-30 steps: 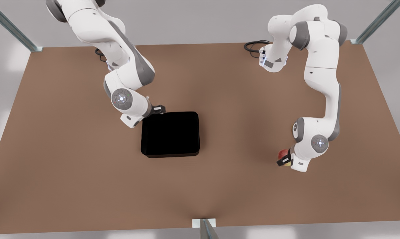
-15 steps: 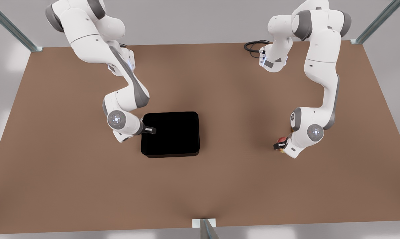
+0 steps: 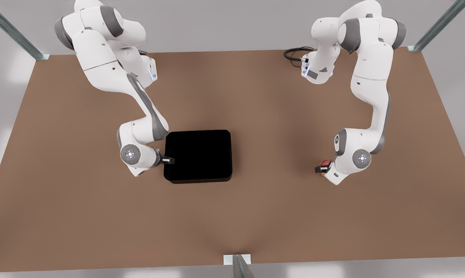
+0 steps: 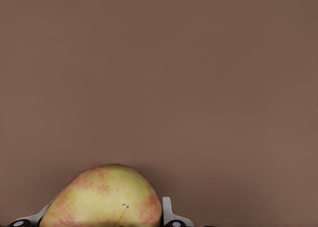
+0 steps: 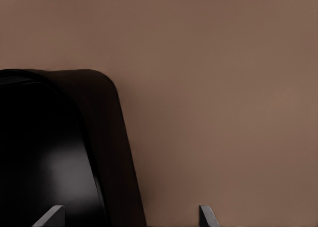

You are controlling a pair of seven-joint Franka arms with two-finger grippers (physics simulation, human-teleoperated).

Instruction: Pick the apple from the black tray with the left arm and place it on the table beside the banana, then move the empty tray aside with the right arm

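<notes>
Glossy black, the black tray [image 3: 197, 156] sits a little left of centre in the front view, flat on the brown table [image 3: 255, 216], and nothing lies inside it. No brand, label or readable writing appears on the tray, the arms or the tabletop in any view.

The right gripper [image 3: 167, 160] is at the tray's left edge in the front view, its dark fingers reaching over the rim. The right wrist view adds what the front view cannot: two fingertips [image 5: 52, 218] spread wide apart, one over the tray's glossy inner floor [image 5: 44, 157] and the other over bare table [image 5: 223, 88] outside the rounded corner, so the wall lies between them without being pinched.

The left gripper [image 3: 320, 169] is in the right part of the front view, low above the table and well apart from the tray. There the apple [image 3: 325, 163] is just a small red patch beside the wrist, largely hidden by the arm. The left wrist view shows it far better: the apple [image 4: 102, 197] is yellowish with a red blush, set between the pale fingers [image 4: 169, 214] that hold it on both sides, with plain brown table [image 4: 159, 78] beyond it. Whether the apple touches the table cannot be told.

A black cable [image 3: 294, 53] is coiled at the table's far edge near the base of the arm at the upper right of the front view.
</notes>
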